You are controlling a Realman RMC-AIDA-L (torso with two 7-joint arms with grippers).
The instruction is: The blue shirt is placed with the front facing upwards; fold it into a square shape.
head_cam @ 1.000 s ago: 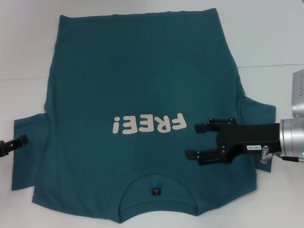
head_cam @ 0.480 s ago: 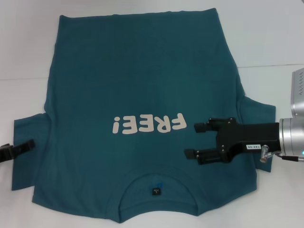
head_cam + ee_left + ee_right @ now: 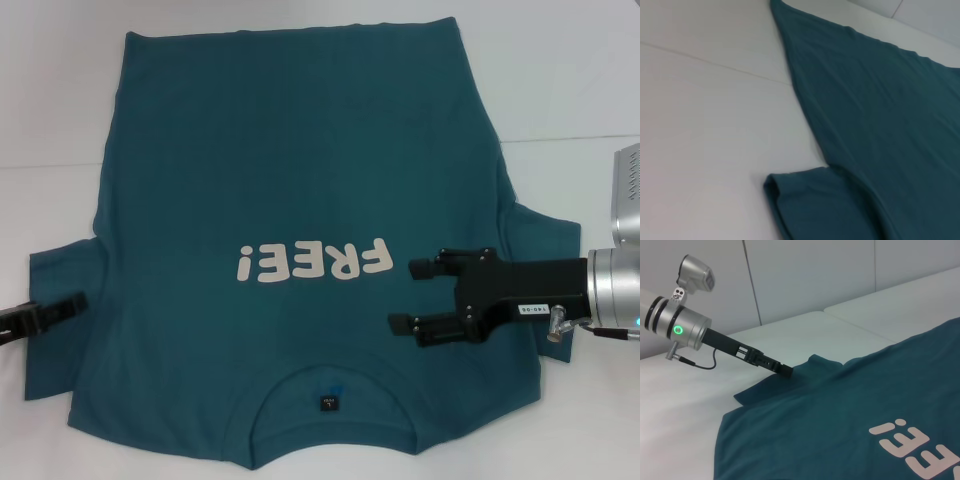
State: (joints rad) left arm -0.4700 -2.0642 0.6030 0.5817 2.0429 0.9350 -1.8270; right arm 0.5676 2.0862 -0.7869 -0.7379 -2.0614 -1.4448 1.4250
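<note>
While the large dark teal-blue short-sleeved cotton T-shirt (image 3: 300, 240) is lying flat and front-up on the white table (image 3: 570, 90), cream "FREE!" lettering showing and collar toward the robot, no fold is showing in it anywhere. Both sleeves are lying spread outward and the hem is lying far from the robot, so by my judgement the folding is only beginning and every fold is yet to be made.

Over the shirt's shoulder area on the robot's right, just beside the lettering, the right gripper (image 3: 410, 296) is hovering with its two black fingers parted and holding nothing.

At the opposite sleeve, the left gripper (image 3: 68, 303) is reaching over the sleeve's outer edge; the right wrist view is showing its slim black tip (image 3: 785, 371) touching or nearly touching the cloth there, but I cannot tell whether its fingers are apart or together.

Remaining, as I am judging it: bringing both sleeves and sides inward, then doubling the length into a square.
</note>
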